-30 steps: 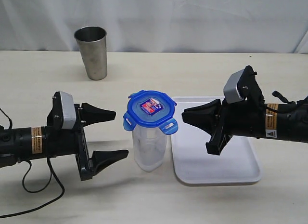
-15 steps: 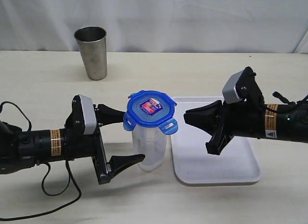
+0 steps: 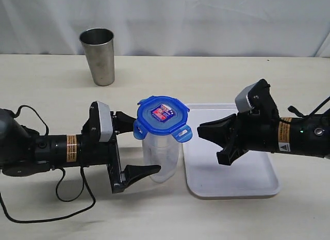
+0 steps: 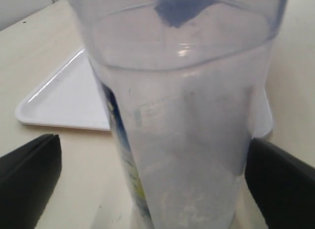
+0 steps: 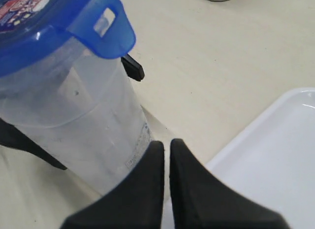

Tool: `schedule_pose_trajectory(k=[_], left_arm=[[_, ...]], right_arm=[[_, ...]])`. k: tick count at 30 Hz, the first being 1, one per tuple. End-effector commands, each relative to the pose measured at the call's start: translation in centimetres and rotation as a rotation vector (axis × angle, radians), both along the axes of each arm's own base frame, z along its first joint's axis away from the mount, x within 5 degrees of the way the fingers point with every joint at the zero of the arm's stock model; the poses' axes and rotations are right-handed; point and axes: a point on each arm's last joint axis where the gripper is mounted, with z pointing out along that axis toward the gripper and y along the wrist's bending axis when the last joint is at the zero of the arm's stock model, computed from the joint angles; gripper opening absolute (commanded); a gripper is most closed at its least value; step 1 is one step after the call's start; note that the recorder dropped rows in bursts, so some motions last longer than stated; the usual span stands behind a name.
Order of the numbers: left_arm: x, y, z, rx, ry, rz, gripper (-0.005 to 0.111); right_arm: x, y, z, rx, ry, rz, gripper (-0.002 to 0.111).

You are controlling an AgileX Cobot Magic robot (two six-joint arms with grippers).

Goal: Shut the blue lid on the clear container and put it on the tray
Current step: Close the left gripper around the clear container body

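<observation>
Two arms reach in low over the desk [image 3: 216, 77], one from each side edge. The clear container [image 3: 161, 158] stands upright on the desk near its middle, just beside the tray [image 3: 247, 184] but not on it. The blue lid [image 3: 161, 117] sits on top of the container, with its snap flaps flaring outward rather than folded down against the wall.

The left gripper [image 3: 146, 147] is spread wide around the container, one finger behind it and one in front. In the left wrist view the black fingers [image 4: 29, 182] flank the translucent wall on both sides. Whether either finger touches the wall cannot be told, and nothing is grasped.

The right gripper [image 3: 200, 129] is clenched, its two fingers [image 5: 147, 194] pressed flat together and holding nothing. It hangs over the tray's edge nearest the container, with its tip pointing at the container's side just below the lid and close to it.

A steel tumbler [image 3: 98, 57] stands upright towards the far left corner of the desk, well apart from everything else.
</observation>
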Motion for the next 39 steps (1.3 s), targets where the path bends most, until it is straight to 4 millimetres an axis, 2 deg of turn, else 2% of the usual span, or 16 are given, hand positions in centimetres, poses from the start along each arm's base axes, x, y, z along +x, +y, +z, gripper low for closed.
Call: schedule_pose_trajectory(k=[1,6,14,39], left_arm=[[0.4,-0.5,0.2,-0.032,0.002,-0.017,0.094],[0.8,-1.2,-0.7,-0.033,0.033,-0.050,0.094],[1.4,-2.8,-0.1,-0.039,-0.014,-0.092,0.094],[1.6,-2.8,0.2,-0.063,-0.023,-0.087,0.094]], right_arm=[[0.0,0.2,0.1,0.031,-0.014,0.014,0.005],[0.0,0.2,0.1,0.031,-0.014,0.014,0.005],[0.0,0.2,0.1,0.031,-0.014,0.014,0.005],[0.0,0.2,0.1,0.028,-0.019,0.017,0.005]])
